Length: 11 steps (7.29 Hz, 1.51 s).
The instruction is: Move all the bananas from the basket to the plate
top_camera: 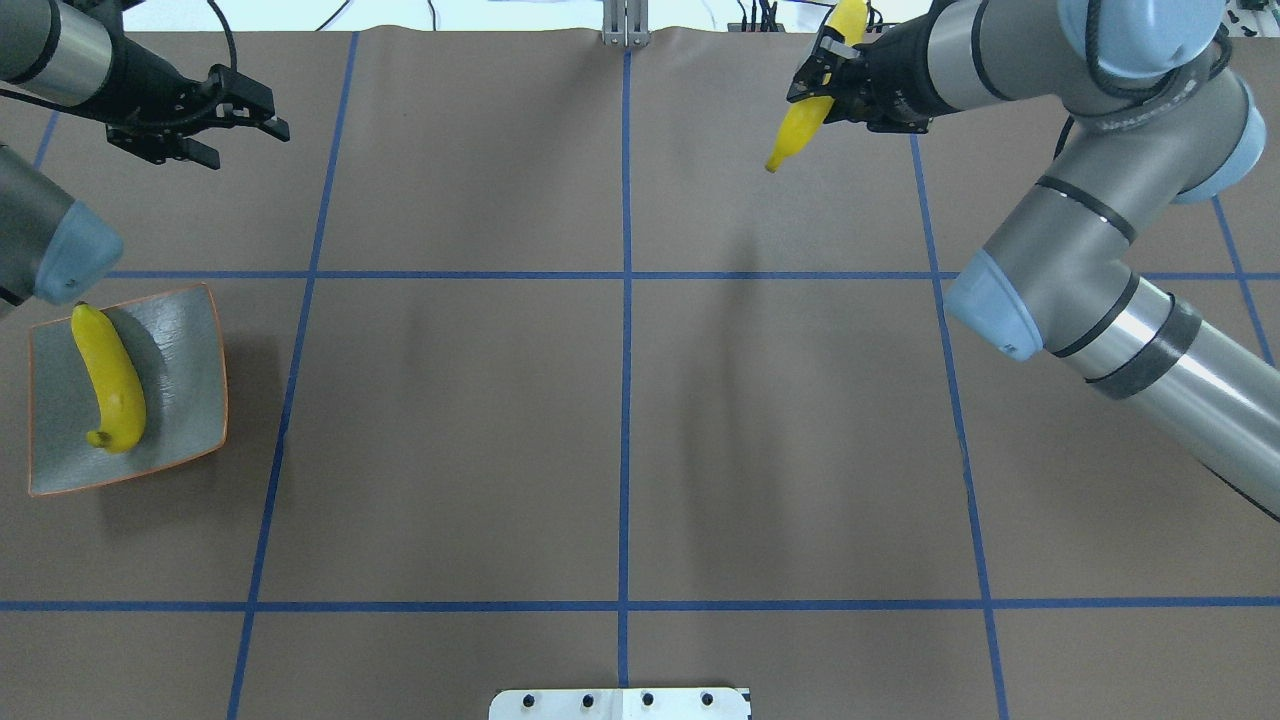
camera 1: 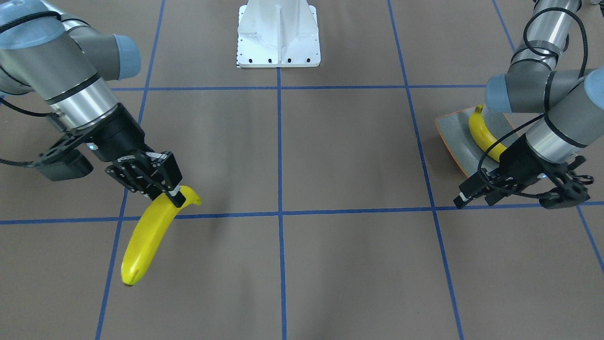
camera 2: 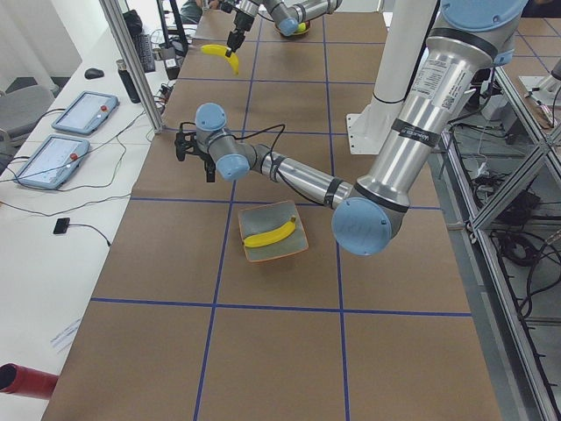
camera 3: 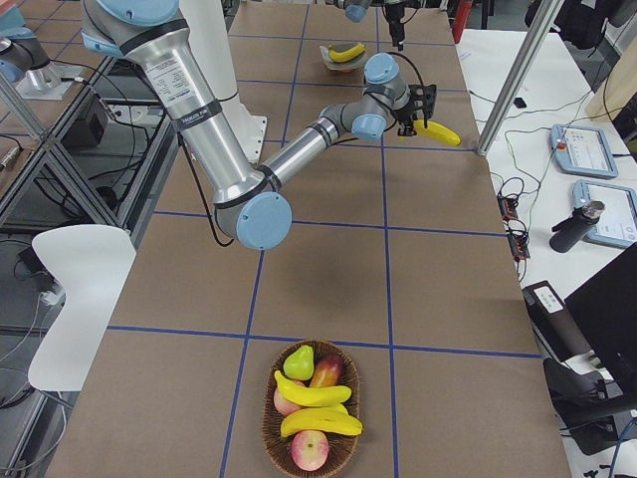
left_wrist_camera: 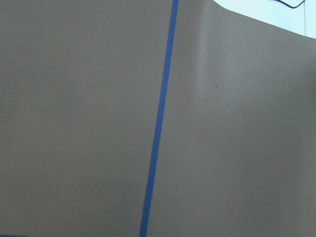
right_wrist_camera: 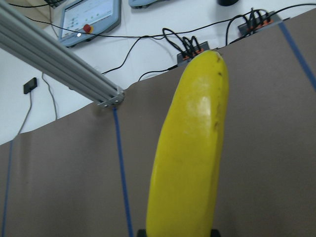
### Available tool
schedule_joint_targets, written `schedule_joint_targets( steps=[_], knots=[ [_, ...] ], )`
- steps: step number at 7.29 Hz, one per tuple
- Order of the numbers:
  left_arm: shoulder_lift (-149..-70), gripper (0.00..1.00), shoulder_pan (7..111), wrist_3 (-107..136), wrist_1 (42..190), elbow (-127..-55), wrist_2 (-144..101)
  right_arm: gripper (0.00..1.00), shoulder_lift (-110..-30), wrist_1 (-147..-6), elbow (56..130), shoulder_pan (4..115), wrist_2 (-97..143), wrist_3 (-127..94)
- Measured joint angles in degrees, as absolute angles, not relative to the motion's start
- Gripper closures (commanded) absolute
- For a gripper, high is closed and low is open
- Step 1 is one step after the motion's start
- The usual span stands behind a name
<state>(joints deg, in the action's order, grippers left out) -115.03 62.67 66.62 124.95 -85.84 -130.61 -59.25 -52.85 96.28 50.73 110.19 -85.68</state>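
The right gripper (camera 1: pixel 175 194) grasps a banana (camera 1: pixel 146 236) near its stem, above the table (top_camera: pixel 620 420). The left gripper (top_camera: pixel 245 135) hangs spread and empty beyond the plate (top_camera: pixel 190 330), where a second banana (top_camera: pixel 110 380) lies. Two more bananas (camera 3: pixel 317 395) rest in the basket (camera 3: pixel 267 428).

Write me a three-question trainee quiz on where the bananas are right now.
1. True or false: the right pincer grips a banana clear of the table.
2. How many bananas lie on the plate? A none, B one, C two.
3. Fill the gap: the basket holds ___ bananas.
Key: 1 true; 2 B; 3 two.
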Motion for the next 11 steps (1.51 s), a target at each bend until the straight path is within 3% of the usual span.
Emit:
schedule_joint_targets(
  steps=[4, 11],
  knots=[
    [-120.0, 0.01, 60.7, 76.2, 130.8, -86.3, -135.6, 1.00, -59.0, -35.8, 95.4, 42.0, 108.6, -91.7],
    [-127.4, 0.01, 52.1, 95.6, 145.1, -85.9, -136.1, 1.00, -53.7, -30.5, 92.9, 32.8, 103.8, -91.1]
  ],
)
